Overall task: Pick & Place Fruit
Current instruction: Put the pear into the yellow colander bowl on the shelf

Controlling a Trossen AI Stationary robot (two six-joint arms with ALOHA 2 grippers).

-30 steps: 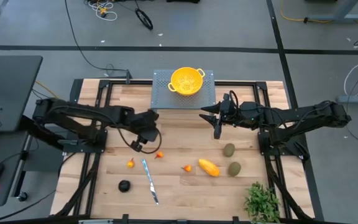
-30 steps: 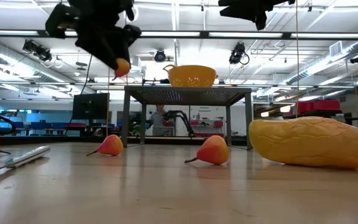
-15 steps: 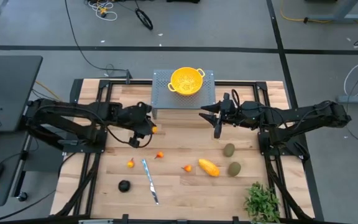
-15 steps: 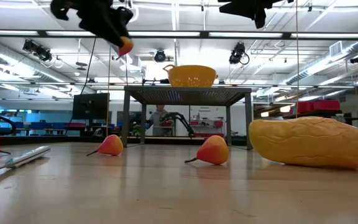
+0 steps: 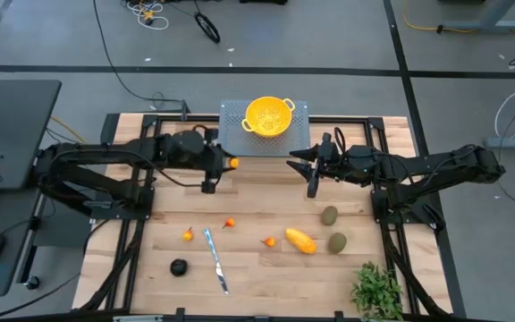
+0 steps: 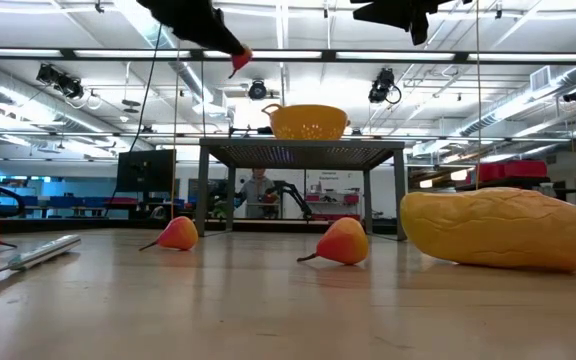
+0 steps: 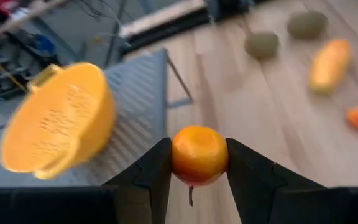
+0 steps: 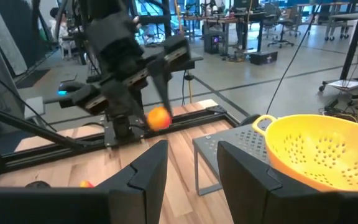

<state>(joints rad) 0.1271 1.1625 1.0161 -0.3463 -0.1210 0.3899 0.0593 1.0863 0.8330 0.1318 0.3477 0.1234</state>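
My left gripper [image 5: 231,164] is shut on a small orange-red fruit [image 7: 198,154], raised high beside the grey stand [image 5: 231,134] that carries the yellow colander [image 5: 268,116]. It also shows in the right wrist view [image 8: 158,118] and the low view [image 6: 238,58]. My right gripper [image 5: 295,157] is open and empty, raised right of the stand. On the table lie three orange-red fruits [image 5: 188,235], [image 5: 230,223], [image 5: 268,241], a yellow-orange oblong [image 5: 299,241], two olive-green ovals [image 5: 329,215], [image 5: 337,242] and a dark round fruit [image 5: 179,266]. My left gripper pinches the small orange-red fruit by its two opposite sides [image 7: 178,155] between its two fingers. The fingers slant downward from the table's left. The fruit is lifted clear, high above the table, with its thin stem [image 7: 190,196] showing below it in the wrist view.
A slim silver knife [image 5: 215,259] lies on the table between the orange-red fruits. A leafy green plant [image 5: 378,288] stands at the near right corner. The grey stand with the colander sits at the table's far edge, between the two arms.
My left gripper has gone up and toward the table's far edge and right, toward the stand with the colander, still shut on the small orange-red fruit, which is carried higher. My right arm has kept still.
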